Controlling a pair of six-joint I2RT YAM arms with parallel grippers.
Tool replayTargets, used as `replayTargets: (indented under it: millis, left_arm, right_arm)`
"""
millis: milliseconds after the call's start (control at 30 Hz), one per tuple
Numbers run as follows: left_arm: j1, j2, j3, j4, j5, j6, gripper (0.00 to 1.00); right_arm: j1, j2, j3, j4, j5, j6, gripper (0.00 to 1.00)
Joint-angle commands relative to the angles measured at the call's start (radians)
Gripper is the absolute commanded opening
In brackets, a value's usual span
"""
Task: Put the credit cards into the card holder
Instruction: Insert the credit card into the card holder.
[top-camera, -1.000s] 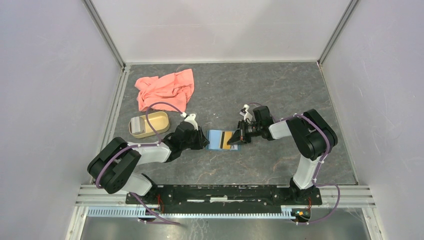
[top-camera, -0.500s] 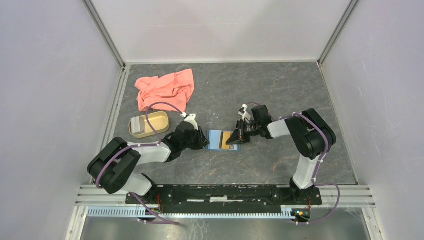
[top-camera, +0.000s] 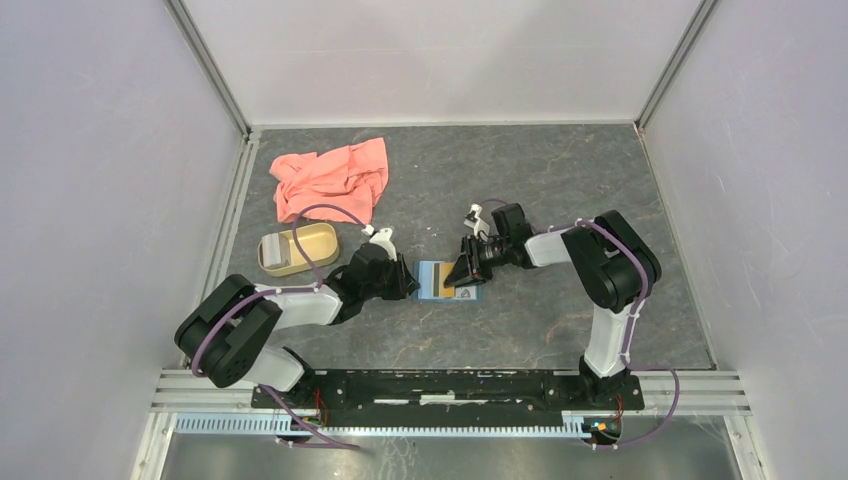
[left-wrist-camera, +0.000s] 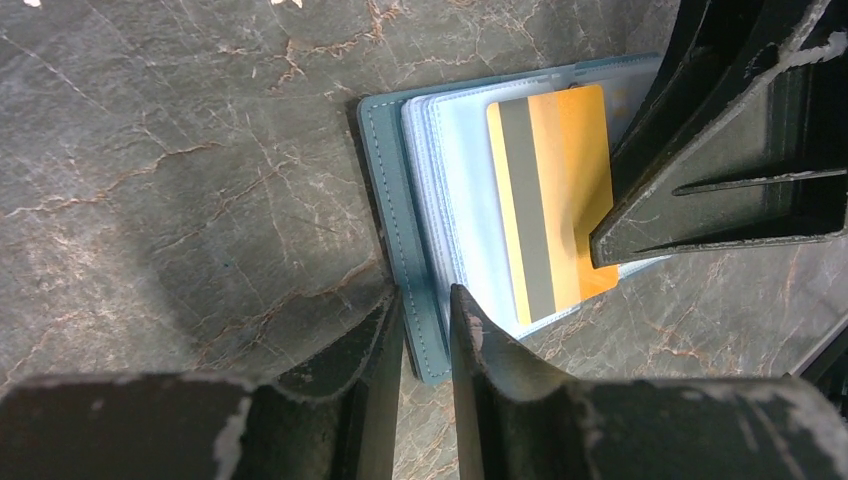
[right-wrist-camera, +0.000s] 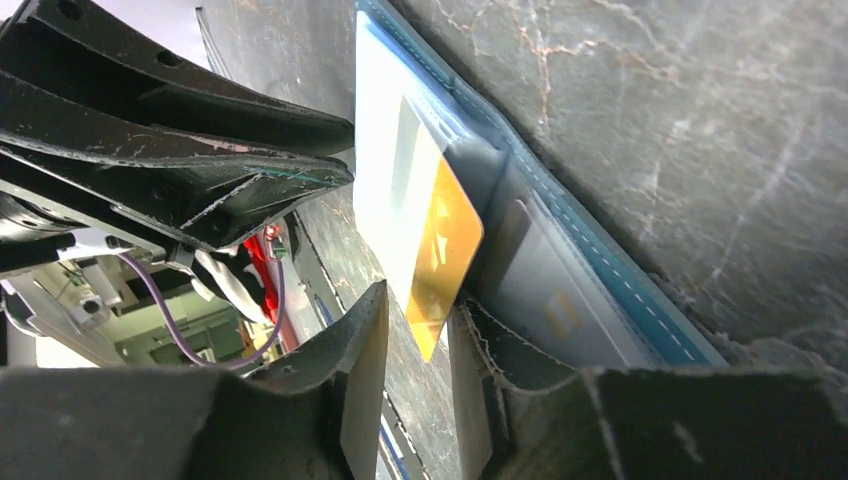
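Note:
The teal card holder (top-camera: 430, 281) lies open on the grey table between my two grippers. My left gripper (left-wrist-camera: 425, 300) is shut on the holder's teal cover edge (left-wrist-camera: 390, 170). A gold-yellow credit card (left-wrist-camera: 560, 200) with a dark stripe sits partly in a clear sleeve, one end sticking out. My right gripper (right-wrist-camera: 417, 310) is open, and the gold card's corner (right-wrist-camera: 445, 250) lies in the gap between the jaws. A grey card (right-wrist-camera: 555, 305) shows through another sleeve of the holder (right-wrist-camera: 610, 280). In the top view the right gripper's fingers are over the holder's middle.
A tan oval dish (top-camera: 315, 242) with a pale flat thing in it stands behind the left arm. A salmon-pink cloth (top-camera: 330, 178) lies crumpled behind it. Pale walls enclose the table on three sides.
The right gripper has moved left against the holder, the gold card has slid further in, and the right jaws have opened off the card. The left gripper has not moved.

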Motion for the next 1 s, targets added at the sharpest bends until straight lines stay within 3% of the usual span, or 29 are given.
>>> replayTargets:
  millis: [0, 467, 967]
  left_arm:
    - [-0.001, -0.022, -0.010, -0.003, 0.018, -0.015, 0.31]
    - [-0.001, -0.103, -0.024, -0.038, 0.002, -0.019, 0.33]
    - [-0.001, -0.190, -0.039, -0.045, 0.021, -0.038, 0.34]
  right_arm:
    - [0.005, -0.008, 0.033, -0.070, 0.042, -0.124, 0.37]
    - [0.034, -0.074, 0.122, -0.308, 0.230, -0.403, 0.55]
    - [0.127, -0.109, 0.197, -0.471, 0.497, -0.642, 0.62]
